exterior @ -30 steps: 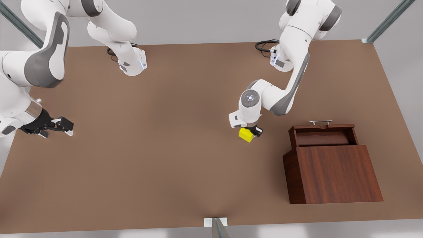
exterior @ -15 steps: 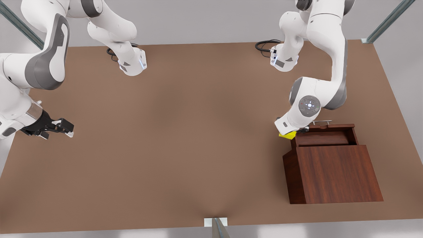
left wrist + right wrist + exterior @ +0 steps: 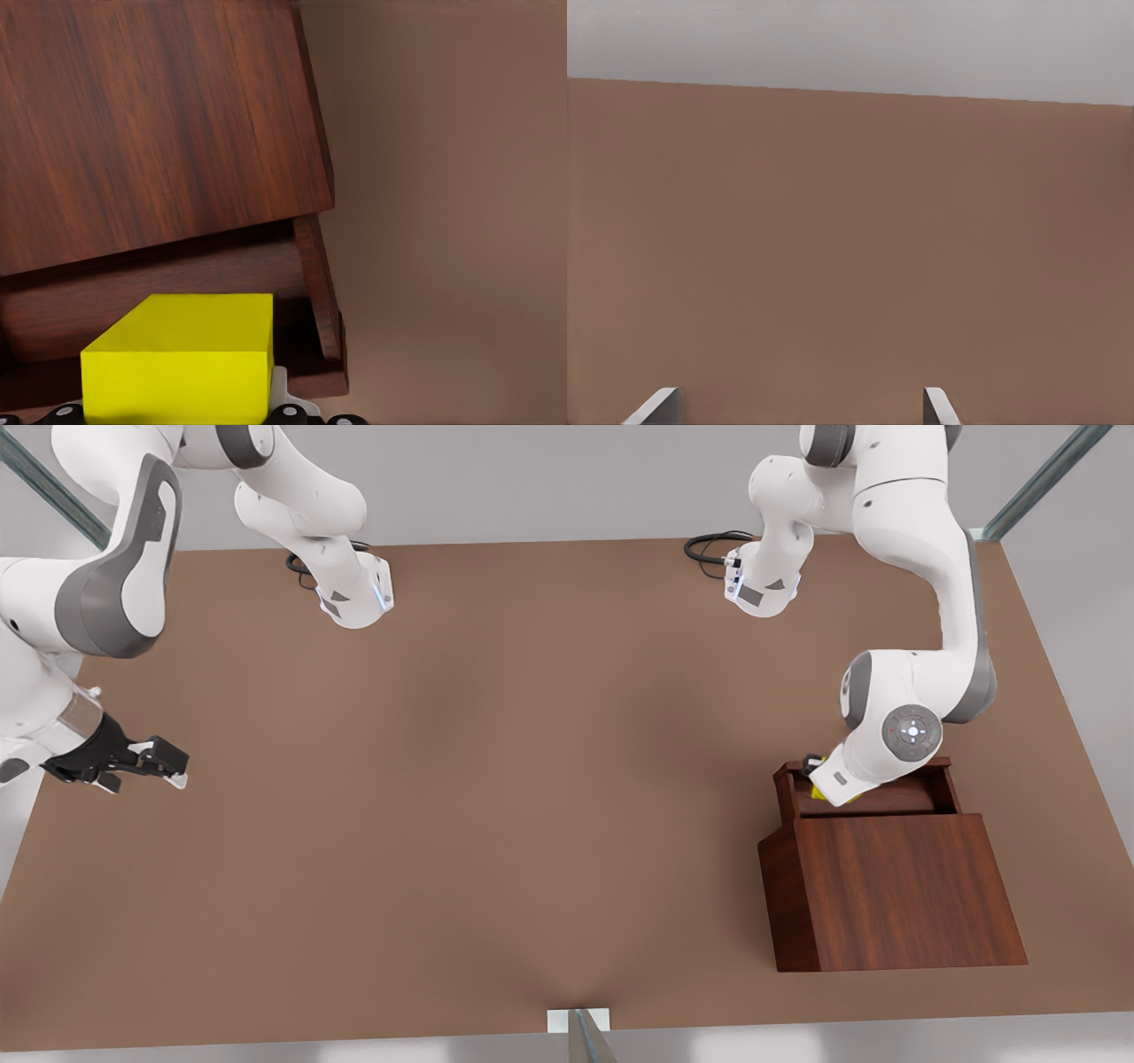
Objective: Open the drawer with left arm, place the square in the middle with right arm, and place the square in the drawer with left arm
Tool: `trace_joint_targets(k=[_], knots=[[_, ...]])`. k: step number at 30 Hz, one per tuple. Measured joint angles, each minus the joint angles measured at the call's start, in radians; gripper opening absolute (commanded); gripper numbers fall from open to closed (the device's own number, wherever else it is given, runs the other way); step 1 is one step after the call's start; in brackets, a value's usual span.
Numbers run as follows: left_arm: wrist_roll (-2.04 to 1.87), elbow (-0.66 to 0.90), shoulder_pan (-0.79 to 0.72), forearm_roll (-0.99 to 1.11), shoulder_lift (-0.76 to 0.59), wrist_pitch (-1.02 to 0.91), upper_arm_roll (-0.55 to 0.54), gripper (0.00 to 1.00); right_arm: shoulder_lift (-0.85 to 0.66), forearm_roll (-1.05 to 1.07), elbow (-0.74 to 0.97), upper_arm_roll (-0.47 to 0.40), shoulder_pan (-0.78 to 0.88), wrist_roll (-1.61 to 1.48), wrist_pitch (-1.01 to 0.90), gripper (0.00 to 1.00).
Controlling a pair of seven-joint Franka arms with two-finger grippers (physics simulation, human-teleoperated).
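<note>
The cube [image 3: 182,354] is seen as a small bright yellow block with flat, plain faces and sharp edges. In the left wrist view its top face reads as a slanted four-sided shape, so the block is turned slightly askew to the wooden box [image 3: 895,890]. No long axis can be made out with certainty, as much of it is hidden.

In the front view only slivers of yellow [image 3: 822,765] are seen, beside the arm's wrist at the front view's right. The cube is held over the open drawer [image 3: 873,799], towards its left end; whether it touches the drawer floor cannot be told. The drawer is pulled out at the far side of the dark reddish-brown box, and its wood grain matches the box.

The left gripper [image 3: 819,771] is placed at the drawer's left end, and its fingers are pinched on the cube, with black finger parts seen just below the block in the left wrist view.

The right gripper [image 3: 164,766] is held above the brown table [image 3: 496,779] at the front view's far left, well apart from the box. Its fingers [image 3: 656,405] are spread, with nothing between them; this arm waits
</note>
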Motion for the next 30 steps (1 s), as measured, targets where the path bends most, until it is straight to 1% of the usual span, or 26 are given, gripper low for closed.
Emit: trace_joint_targets(k=[7,8,9,14,17,19,21,22,23,24,25,26,27,30], knots=[[0.02,0.0,0.001,0.003,0.029,0.035,0.023,0.78,0.011,-0.012,0.002,0.001,0.005,0.0,0.011,1.0],[0.02,0.0,0.001,0.003,0.031,0.038,0.023,0.81,0.011,-0.014,0.001,0.001,0.008,0.0,0.013,1.0],[0.02,0.0,0.0,0.002,0.037,0.041,0.023,1.0,0.011,-0.016,0.0,0.001,0.008,0.0,0.013,1.0],[0.02,0.0,0.001,0.0,0.033,0.028,0.024,1.0,0.011,-0.016,0.0,0.001,0.006,0.0,0.013,1.0],[0.011,0.024,-0.001,-0.002,0.011,-0.044,0.024,1.0,0.011,-0.016,0.0,0.001,0.005,0.0,0.013,1.0],[-0.002,0.171,-0.005,-0.017,0.019,-0.226,0.016,1.0,0.008,-0.015,0.002,0.001,0.004,-0.002,0.012,1.0],[-0.003,0.195,-0.009,-0.029,-0.016,-0.26,0.012,1.0,0.011,-0.017,0.0,0.003,0.015,0.0,0.013,1.0],[-0.008,0.196,-0.008,-0.032,-0.065,-0.274,0.01,1.0,0.012,-0.016,0.0,0.003,0.01,0.0,0.013,1.0],[-0.009,0.213,0.019,-0.031,-0.094,-0.291,-0.049,1.0,0.011,-0.016,0.0,0.003,0.007,0.0,0.013,1.0],[-0.01,0.216,0.113,-0.024,-0.128,-0.292,-0.182,1.0,0.013,-0.016,0.0,0.003,0.01,0.0,0.013,1.0],[-0.009,0.218,0.257,-0.017,-0.154,-0.292,-0.31,1.0,0.011,-0.018,0.0,0.003,0.013,0.0,0.013,1.0],[-0.009,0.218,0.351,-0.003,-0.161,-0.288,-0.385,1.0,0.011,-0.017,0.0,0.003,0.013,0.0,0.013,1.0],[-0.009,0.222,0.368,0.011,-0.161,-0.279,-0.403,1.0,0.011,-0.018,-0.001,0.003,0.013,0.0,0.009,1.0],[-0.011,0.221,0.354,0.039,-0.154,-0.27,-0.404,1.0,0.011,-0.019,0.0,0.004,0.015,0.0,0.013,1.0]])
